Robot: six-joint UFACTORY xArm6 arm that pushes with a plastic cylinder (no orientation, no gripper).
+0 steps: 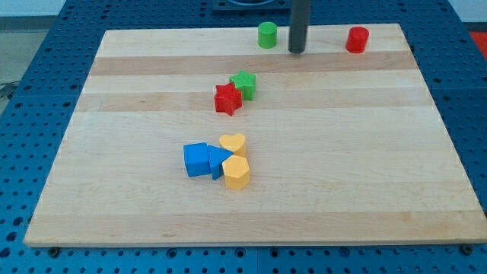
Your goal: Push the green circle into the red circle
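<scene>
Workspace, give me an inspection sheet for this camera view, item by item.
Surface: wooden board on a blue perforated table.
Job's things: green circle and red circle near the view's top edge, apart.
Clutter: red star touching green star; blue cube, blue triangle, yellow heart and yellow hexagon clustered.
Grippers: the right one; my tip sits between the circles, just right of the green one, touching neither.
Cables: a thin dark one at the left edge.
Surroundings: grey floor seen beyond the table.
</scene>
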